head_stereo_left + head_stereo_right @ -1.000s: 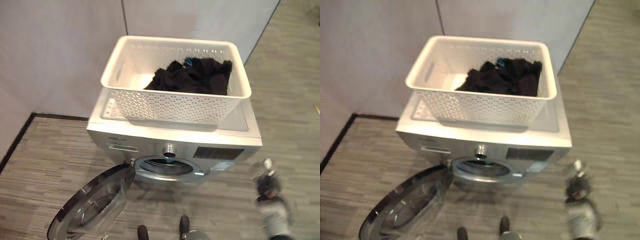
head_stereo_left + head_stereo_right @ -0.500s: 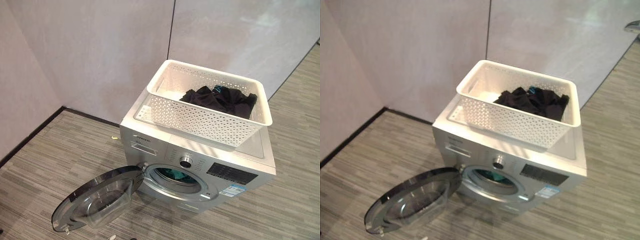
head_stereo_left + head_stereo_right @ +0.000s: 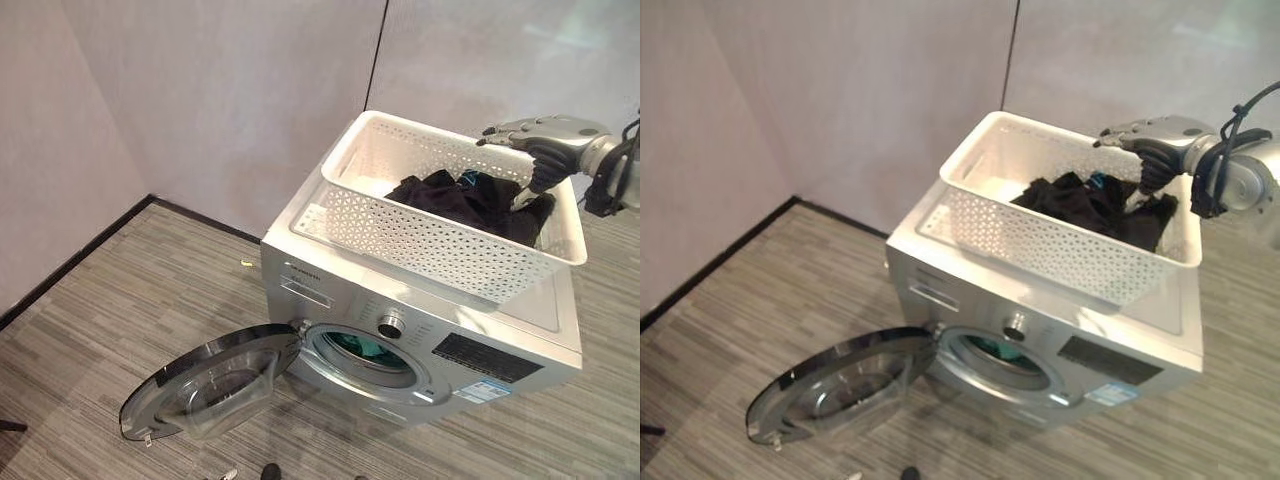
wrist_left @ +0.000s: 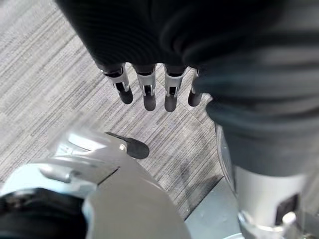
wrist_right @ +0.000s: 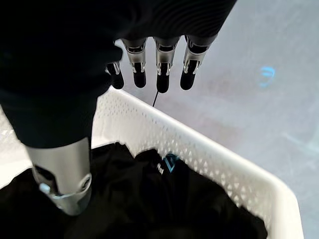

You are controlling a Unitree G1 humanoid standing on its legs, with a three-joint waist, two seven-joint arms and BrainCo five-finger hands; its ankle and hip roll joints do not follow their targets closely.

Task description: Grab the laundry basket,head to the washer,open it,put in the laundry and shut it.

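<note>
A white perforated laundry basket (image 3: 430, 245) stands on top of the silver front-loading washer (image 3: 330, 285). Dark laundry (image 3: 450, 198) with a bit of teal lies heaped in its right half. My right hand (image 3: 545, 135) hovers open over the basket's far right corner, fingers straight and thumb pointing down just above the laundry (image 5: 149, 199). The washer's round glass door (image 3: 210, 385) hangs wide open to the left, and something teal shows inside the drum opening (image 3: 365, 350). My left hand (image 4: 144, 89) hangs open over the grey floor, holding nothing.
The washer stands near a corner of pale grey walls (image 3: 230, 100) with a black skirting strip (image 3: 75, 260). Grey plank floor (image 3: 130, 310) spreads to the left and in front. A small yellowish scrap (image 3: 246, 263) lies on the floor beside the washer.
The head camera has swung, so the whole scene has shifted. My right hand has risen from low at the right to above the basket's laundry.
</note>
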